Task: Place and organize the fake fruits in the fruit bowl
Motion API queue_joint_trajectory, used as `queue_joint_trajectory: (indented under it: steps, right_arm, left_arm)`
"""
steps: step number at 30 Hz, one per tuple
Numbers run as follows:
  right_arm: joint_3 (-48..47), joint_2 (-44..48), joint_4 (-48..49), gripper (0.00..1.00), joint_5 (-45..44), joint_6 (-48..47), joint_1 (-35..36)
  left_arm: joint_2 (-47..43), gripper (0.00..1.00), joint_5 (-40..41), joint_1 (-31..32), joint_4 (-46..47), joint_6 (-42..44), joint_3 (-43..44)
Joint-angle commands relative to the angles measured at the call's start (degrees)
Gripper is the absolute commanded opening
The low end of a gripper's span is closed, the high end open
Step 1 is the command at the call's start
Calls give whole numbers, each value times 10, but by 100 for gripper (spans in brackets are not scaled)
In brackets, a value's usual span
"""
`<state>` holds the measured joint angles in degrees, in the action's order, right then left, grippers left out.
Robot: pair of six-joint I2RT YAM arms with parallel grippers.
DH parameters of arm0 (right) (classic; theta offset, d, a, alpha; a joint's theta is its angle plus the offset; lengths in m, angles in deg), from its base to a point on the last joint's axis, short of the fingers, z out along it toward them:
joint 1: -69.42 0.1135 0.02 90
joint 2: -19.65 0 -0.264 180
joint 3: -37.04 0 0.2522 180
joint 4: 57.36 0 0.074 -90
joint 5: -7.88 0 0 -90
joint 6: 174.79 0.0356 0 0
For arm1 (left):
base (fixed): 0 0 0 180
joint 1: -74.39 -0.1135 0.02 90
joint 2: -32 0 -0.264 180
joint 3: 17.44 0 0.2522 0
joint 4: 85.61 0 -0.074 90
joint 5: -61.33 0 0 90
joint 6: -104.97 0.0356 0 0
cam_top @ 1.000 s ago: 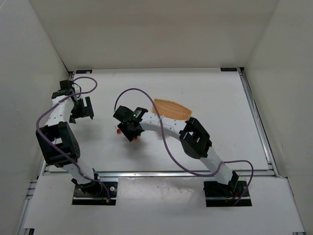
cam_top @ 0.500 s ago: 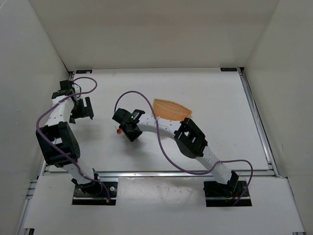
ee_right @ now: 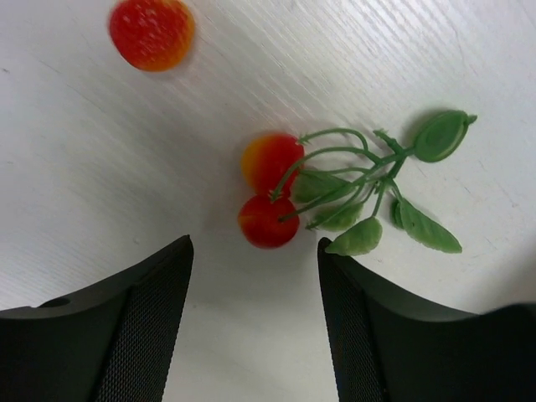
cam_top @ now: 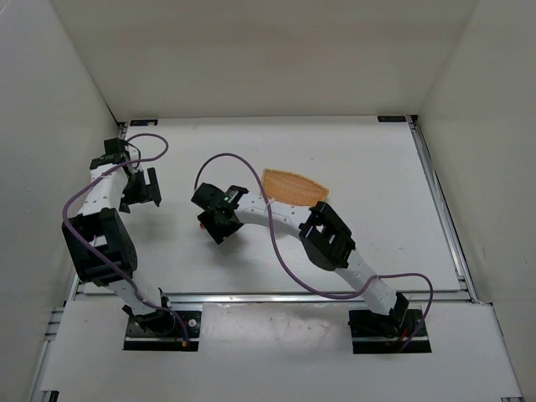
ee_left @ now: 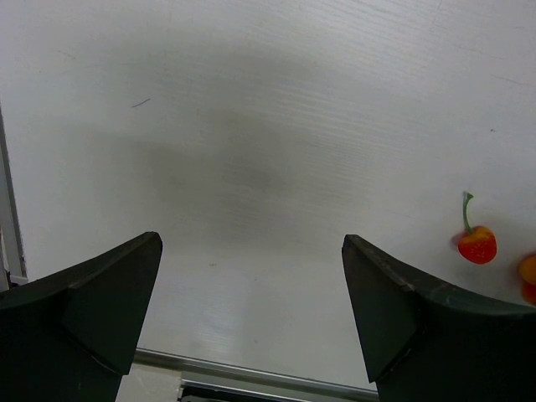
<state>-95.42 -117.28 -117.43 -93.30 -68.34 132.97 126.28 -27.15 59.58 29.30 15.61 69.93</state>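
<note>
The fruit bowl, a tan woven basket (cam_top: 293, 186), lies flat near the table's middle. My right gripper (cam_top: 214, 224) hovers left of it, open and empty. In the right wrist view, my right gripper (ee_right: 253, 251) stands just short of a cluster of two red cherries (ee_right: 270, 194) with green leaves (ee_right: 394, 197). A single cherry (ee_right: 152, 32) lies beyond them and peeks out in the top view (cam_top: 202, 223). My left gripper (cam_top: 144, 189) is open and empty at the far left. Its wrist view (ee_left: 249, 243) shows the single cherry (ee_left: 477, 245) at the right.
White walls close in the table on three sides. A metal rail (cam_top: 251, 296) runs along the near edge and another (cam_top: 442, 209) along the right. A purple cable (cam_top: 243, 167) loops over the right arm near the basket.
My right gripper has come down a little and covers the cherry cluster in the top view. The left arm has barely moved.
</note>
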Motion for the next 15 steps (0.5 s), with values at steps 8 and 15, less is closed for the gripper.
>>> queue_joint_trajectory:
  steps: [8,15]
  right_arm:
    - [-28,-21,22,50,60,132,-58]
    - [-28,-21,27,50,47,137,-63]
  left_arm:
    - [-20,100,6,3,-2,7,-7]
    - [-20,100,6,3,-2,7,-7]
